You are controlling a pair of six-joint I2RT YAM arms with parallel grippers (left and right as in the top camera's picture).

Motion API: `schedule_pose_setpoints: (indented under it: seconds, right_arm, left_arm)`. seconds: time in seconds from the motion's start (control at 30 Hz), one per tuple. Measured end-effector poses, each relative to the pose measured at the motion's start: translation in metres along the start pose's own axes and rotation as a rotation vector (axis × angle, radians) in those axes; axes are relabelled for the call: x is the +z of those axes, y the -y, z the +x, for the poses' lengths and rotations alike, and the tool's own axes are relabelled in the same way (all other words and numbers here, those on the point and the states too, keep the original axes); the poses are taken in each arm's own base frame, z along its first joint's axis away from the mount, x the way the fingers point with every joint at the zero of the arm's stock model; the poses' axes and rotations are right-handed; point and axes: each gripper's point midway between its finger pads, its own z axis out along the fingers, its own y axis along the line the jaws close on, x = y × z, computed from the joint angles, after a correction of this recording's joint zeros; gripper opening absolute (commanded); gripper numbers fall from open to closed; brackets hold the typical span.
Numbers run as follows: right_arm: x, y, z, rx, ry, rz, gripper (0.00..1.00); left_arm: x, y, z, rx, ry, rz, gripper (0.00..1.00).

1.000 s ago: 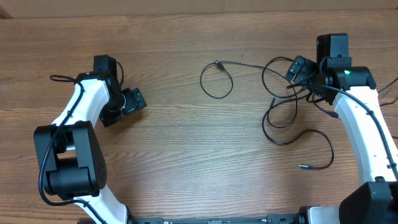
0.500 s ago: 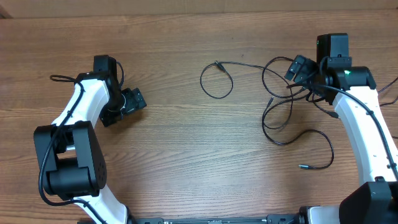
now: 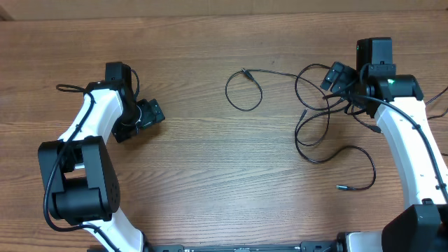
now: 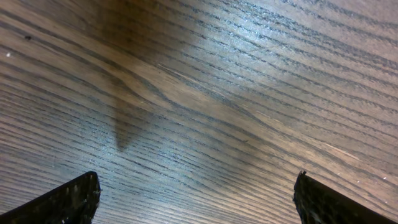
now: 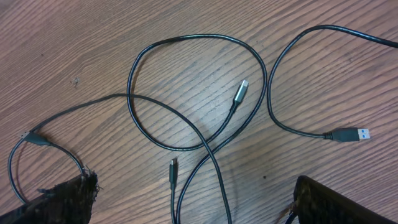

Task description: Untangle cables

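- Wide apart at the right end effector (image 5: 196, 202), in the upper right of the overhead frame, with nothing clamped between the fingertips (image 5: 68, 196).
- Directly ahead in the right wrist view, thin black cables (image 5: 208, 147) lying loose on the wooden table (image 3: 210, 182), crossing one another in open loops, one strand running down between the two fingertips.
- Near the middle of that view, a silver-tipped plug (image 5: 240, 92); at right, a USB-A plug (image 5: 348, 134); lower down, a smaller dark plug (image 5: 173, 165).
- From overhead, a rounded loop (image 3: 226, 91) at upper centre, linked by a strand running right into the tangle beside the right end effector.
- From that tangle, another strand curving toward the lower right and ending in a small end plug (image 3: 341, 187).
- Wide apart likewise at the left end effector (image 4: 196, 202), at the left of the overhead frame, well apart from the cables, with only bare wood grain between its fingers.
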Motion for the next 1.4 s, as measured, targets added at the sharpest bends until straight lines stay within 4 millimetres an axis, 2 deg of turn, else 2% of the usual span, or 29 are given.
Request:
schedule_pose_setpoints:
  seconds: [0.57, 0.73, 0.8, 0.9, 1.03, 1.1, 1.2, 1.33, 1.4]
  right_arm:
    - [0.0, 0.0, 0.0, 0.0, 0.0, 0.0, 1.0]
    - [-0.013, -0.001, -0.004, 0.004, 0.031, -0.018, 1.0]
    - [-0.03, -0.001, -0.009, 0.009, 0.071, -0.04, 1.0]
    - [-0.067, -0.002, -0.018, 0.02, 0.158, -0.089, 1.0]
    - [-0.145, 0.003, -0.028, 0.045, 0.344, -0.193, 1.0]
    - [-0.188, 0.01, -0.027, 0.059, 0.445, -0.249, 1.0]
    - [-0.236, 0.02, -0.02, 0.073, 0.56, -0.314, 1.0]
    - [-0.281, 0.032, -0.008, 0.088, 0.67, -0.376, 1.0]
    - [-0.293, 0.037, -0.003, 0.092, 0.698, -0.39, 1.0]
  left_arm:
    - [0.0, 0.0, 0.0, 0.0, 0.0, 0.0, 1.0]
    - [0.0, 0.0, 0.0, 0.0, 0.0, 0.0, 0.99]
    - [0.0, 0.0, 0.0, 0.0, 0.0, 0.0, 0.99]
    - [0.0, 0.0, 0.0, 0.0, 0.0, 0.0, 1.0]
    - [0.0, 0.0, 0.0, 0.0, 0.0, 0.0, 0.99]
    - [0.0, 0.0, 0.0, 0.0, 0.001, 0.0, 1.0]
    - [0.0, 0.0, 0.0, 0.0, 0.001, 0.0, 1.0]
    - [0.0, 0.0, 0.0, 0.0, 0.0, 0.0, 1.0]
    - [0.0, 0.0, 0.0, 0.0, 0.0, 0.0, 1.0]
